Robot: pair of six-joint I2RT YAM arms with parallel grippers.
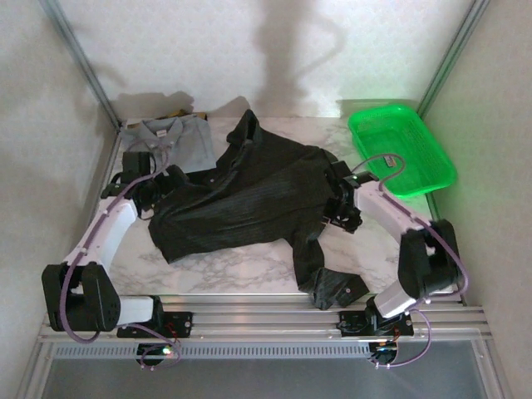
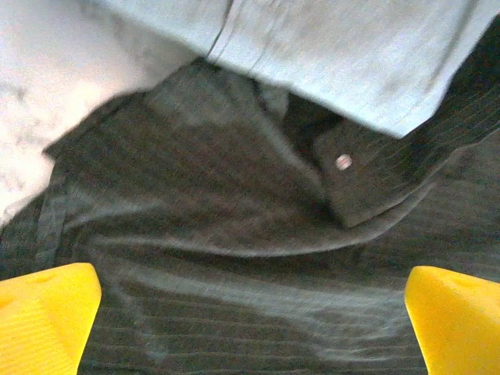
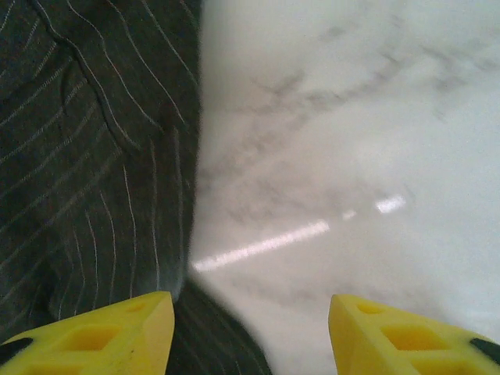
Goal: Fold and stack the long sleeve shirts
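- The dark shirt, finely striped, lies rumpled across the middle of the marble tabletop, 1 sleeve trailing to the near edge.
- The grey-blue shirt lies folded at the far left corner, its edge overlapping the dark shirt.
- The left claw hangs wide open over the dark shirt, gripping nothing.
- The right claw is parted at the dark shirt's right edge, 1 finger over cloth and 1 over marble, holding nothing.
- The green basket sits far right.
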